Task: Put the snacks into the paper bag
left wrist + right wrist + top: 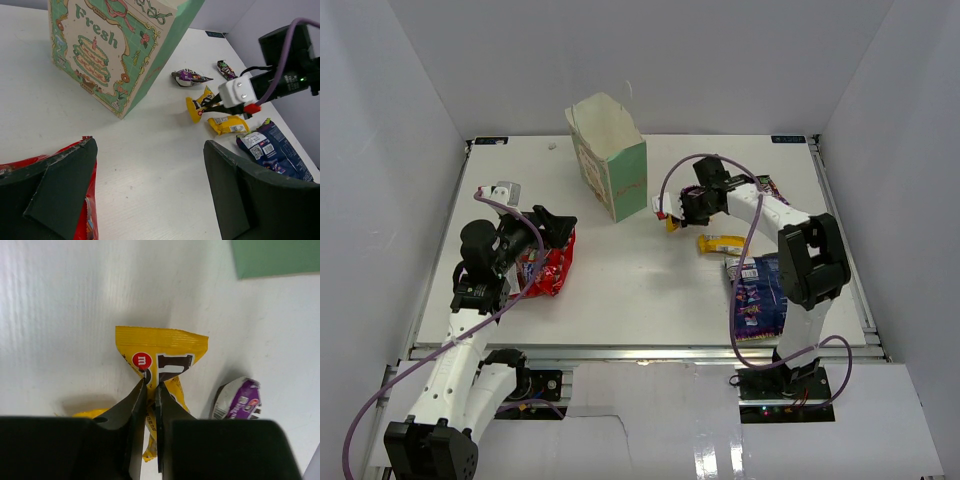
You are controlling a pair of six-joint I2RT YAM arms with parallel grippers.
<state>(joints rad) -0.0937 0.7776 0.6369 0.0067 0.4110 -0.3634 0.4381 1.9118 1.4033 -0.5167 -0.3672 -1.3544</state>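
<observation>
White worktop (650, 290) carries the paper bag (610, 165), upright at the far middle. Left of it and nearer, the big red bag (552, 270) lies under the left pincer (150, 145), whose fingers stand wide apart. The big blue-purple bag (760, 300) lies at the near right. Just right of the paper bag, the right pincer (151, 382) is clamped on one yellow pack (160, 352). The second yellow pack (720, 243) lies nearer. The purple candy (239, 399) and the dark bar (226, 69) lie farther back.
</observation>
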